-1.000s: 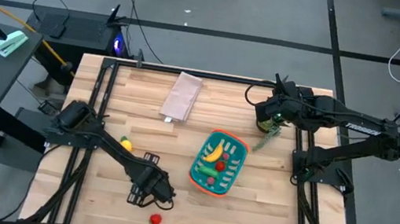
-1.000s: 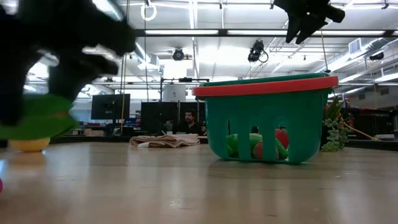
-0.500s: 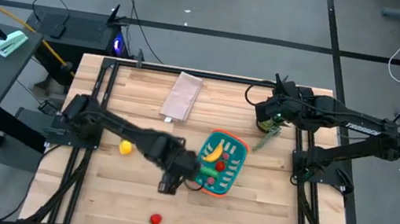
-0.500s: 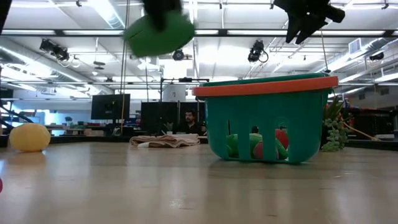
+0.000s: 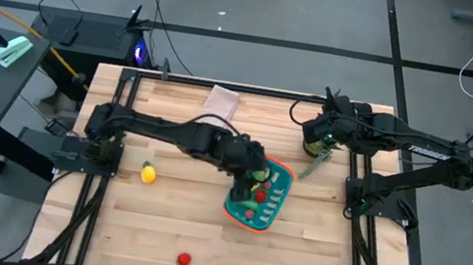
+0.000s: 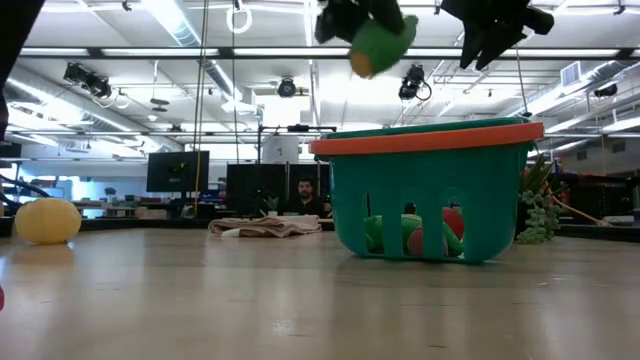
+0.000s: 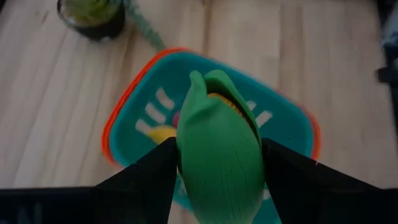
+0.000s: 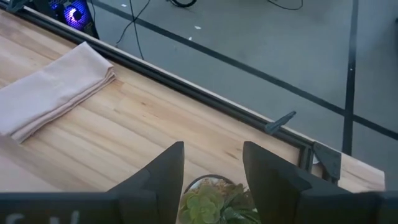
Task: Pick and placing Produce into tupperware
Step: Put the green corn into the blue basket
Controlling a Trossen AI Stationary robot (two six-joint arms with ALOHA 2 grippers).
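Note:
The teal basket with the orange rim (image 5: 268, 203) stands right of the table's middle and holds a banana, red balls and green pieces. It also shows in the low view (image 6: 430, 190). My left gripper (image 5: 253, 168) hovers over the basket's far-left part, shut on a green corn-like toy (image 7: 217, 149) with yellow kernels. The toy is well above the rim in the low view (image 6: 380, 42). My right gripper (image 8: 212, 168) waits open over a small potted plant (image 8: 217, 204) at the far right. My left gripper pinches the green toy between its two fingers (image 7: 163, 163), which sit on its two long sides (image 7: 186, 155). The fingers point down from above and lie along the toy, whose tip sticks out past them. The toy is lifted clear, above the basket.
A yellow lemon (image 5: 148, 174) lies at the table's left and a red ball (image 5: 185, 259) near the front edge. A beige folded cloth (image 5: 221, 100) lies at the far middle, partly under my left arm. The potted plant (image 5: 316, 150) stands at the far right.
My left gripper has risen with the green toy from the near-left part of the table. It has swung toward the right and far edges and now hangs over the basket. The toy is lifted clear, higher than the rim.

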